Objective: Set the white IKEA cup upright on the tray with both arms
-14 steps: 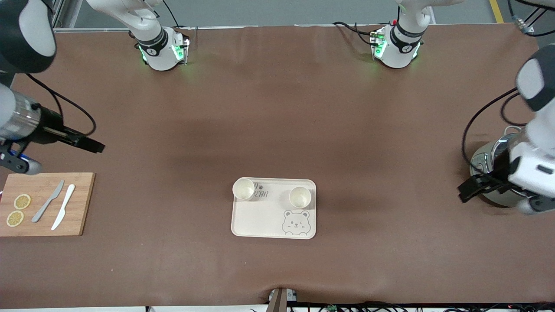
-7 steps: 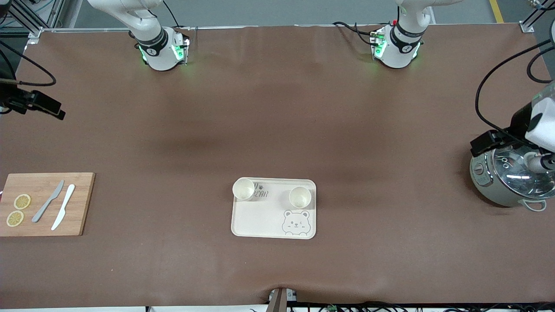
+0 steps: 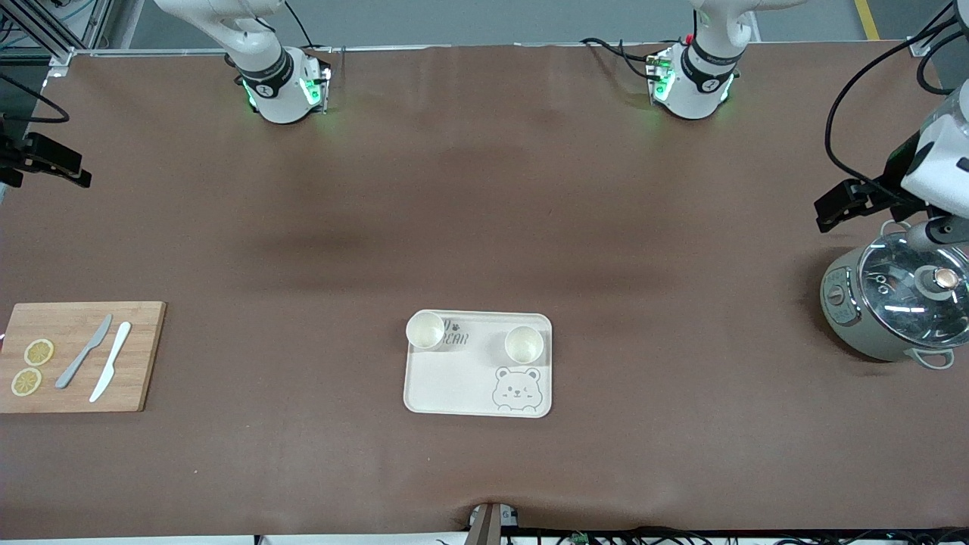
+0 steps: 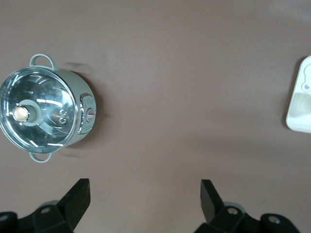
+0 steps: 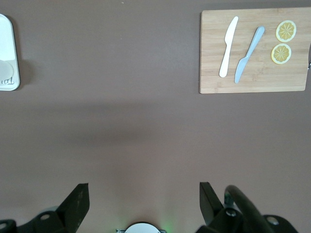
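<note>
The cream tray [image 3: 454,382] with the bear drawing lies on the table near the front camera. Two white cups stand upright on it, one [image 3: 425,331] toward the right arm's end and one [image 3: 524,344] toward the left arm's end. My left gripper [image 3: 844,203] is open and empty, up in the air over the table beside the cooker. My right gripper [image 3: 53,161] is open and empty, over the table's edge at the right arm's end. The tray's edge shows in the left wrist view [image 4: 299,102] and the right wrist view [image 5: 7,53].
A grey-green cooker with a glass lid [image 3: 893,306] stands at the left arm's end; it also shows in the left wrist view [image 4: 46,121]. A wooden cutting board [image 3: 79,356] with two knives and two lemon slices lies at the right arm's end.
Both arms have pulled up and away from the tray toward their ends of the table. The left gripper has cleared the cooker. Tray and cups have not moved.
</note>
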Motion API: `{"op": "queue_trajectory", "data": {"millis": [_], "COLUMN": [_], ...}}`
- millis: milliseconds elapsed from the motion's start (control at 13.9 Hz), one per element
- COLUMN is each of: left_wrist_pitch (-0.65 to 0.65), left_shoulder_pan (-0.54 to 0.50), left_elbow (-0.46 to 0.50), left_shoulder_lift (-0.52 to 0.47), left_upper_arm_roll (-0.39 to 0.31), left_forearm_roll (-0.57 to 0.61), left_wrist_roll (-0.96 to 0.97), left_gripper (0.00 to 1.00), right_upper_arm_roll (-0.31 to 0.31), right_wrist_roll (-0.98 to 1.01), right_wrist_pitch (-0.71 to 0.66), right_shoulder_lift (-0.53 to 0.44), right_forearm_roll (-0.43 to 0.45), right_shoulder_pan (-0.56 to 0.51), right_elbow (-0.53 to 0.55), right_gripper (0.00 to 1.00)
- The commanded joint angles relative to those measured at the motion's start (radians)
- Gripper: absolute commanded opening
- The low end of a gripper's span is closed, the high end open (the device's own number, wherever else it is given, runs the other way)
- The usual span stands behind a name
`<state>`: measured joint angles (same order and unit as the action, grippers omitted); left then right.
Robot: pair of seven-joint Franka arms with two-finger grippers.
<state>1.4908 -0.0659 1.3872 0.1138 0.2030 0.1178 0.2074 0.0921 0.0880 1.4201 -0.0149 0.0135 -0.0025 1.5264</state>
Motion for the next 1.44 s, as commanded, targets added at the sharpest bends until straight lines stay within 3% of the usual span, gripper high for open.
{"op": "queue_trajectory", "data": {"millis": [0,933,1148,1220,1364], "left_wrist_pitch": [-0.001,0.0,-0.001,0.002,0.014], "left_shoulder_pan": [-0.02,-0.023,-0.011,0.014,0.136], "left_elbow": [0.024,0.001,0.032,0.062,0.113], "left_shoulder_lift": [-0.019,-0.023,-0.063,-0.091,-0.128], "left_upper_arm_roll": [-0.007,-0.007,-0.016,-0.043,-0.19], "left_forearm_roll": [-0.024,-0.024,-0.032,-0.035,-0.073], "left_wrist_roll": [-0.056,-0.056,-0.057,-0.059,-0.06], "left_gripper": [1.0,1.0,1.0,1.0,1.0], "right_upper_arm_roll": [-0.019,-0.015,-0.014,-0.015,-0.017], "right_wrist_roll": [0.009,0.007,0.007,0.007,0.007], "right_wrist_pitch": [-0.015,-0.02,-0.018,-0.01,-0.019], "right_shoulder_lift": [-0.008,0.001,0.001,0.003,0.006], "right_forearm_roll": [-0.024,-0.067,-0.069,-0.069,-0.06], "right_shoulder_pan": [-0.022,-0.03,-0.036,-0.033,-0.033], "right_elbow": [-0.023,-0.06,-0.06,-0.06,-0.061], "right_gripper": [1.0,1.0,1.0,1.0,1.0]}}
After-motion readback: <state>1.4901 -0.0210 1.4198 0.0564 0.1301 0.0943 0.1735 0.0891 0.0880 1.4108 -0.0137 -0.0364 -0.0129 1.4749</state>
